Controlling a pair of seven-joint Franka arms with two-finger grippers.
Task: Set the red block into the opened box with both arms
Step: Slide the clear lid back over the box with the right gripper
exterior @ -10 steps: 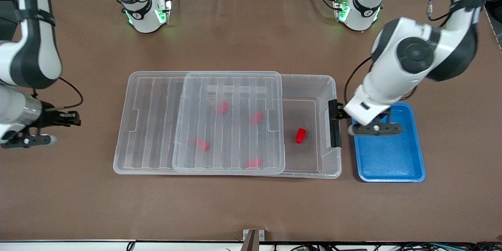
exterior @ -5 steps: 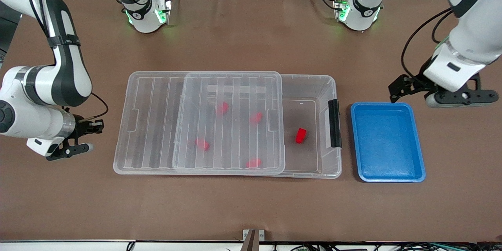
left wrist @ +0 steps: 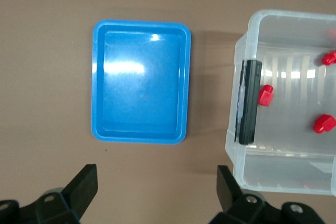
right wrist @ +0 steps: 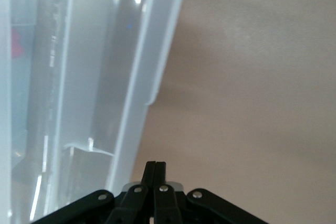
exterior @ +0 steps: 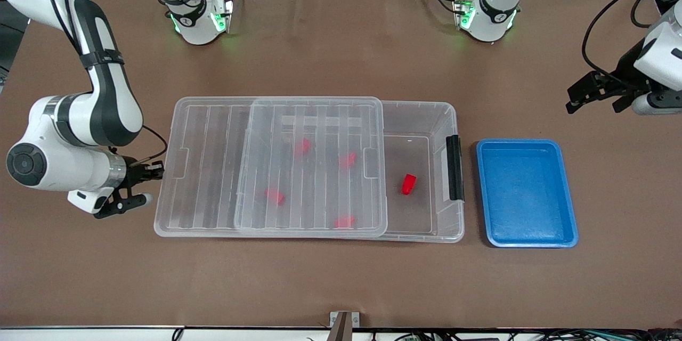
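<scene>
The clear box (exterior: 422, 104) lies mid-table, its ribbed lid (exterior: 314, 117) slid toward the right arm's end, leaving the end by the black latch (exterior: 454, 168) uncovered. One red block (exterior: 408, 184) lies in that uncovered part, and it shows in the left wrist view as the red block (left wrist: 265, 95) beside the latch (left wrist: 248, 100). Several more red blocks (exterior: 348, 160) show through the lid. My right gripper (exterior: 157, 171) is shut on nothing, low at the lid's short edge (right wrist: 152, 51), its tips (right wrist: 156, 169) pressed together. My left gripper (exterior: 594, 102) hangs open over bare table.
A blue tray (exterior: 554, 234) with nothing in it sits beside the box's latch end, toward the left arm's end of the table; it also fills the left wrist view as the tray (left wrist: 100, 82). Both arm bases stand along the table edge farthest from the front camera.
The left arm has swung up and away from the blue tray and latch toward its end of the table. The right gripper has moved in to the lid's short edge and shut.
</scene>
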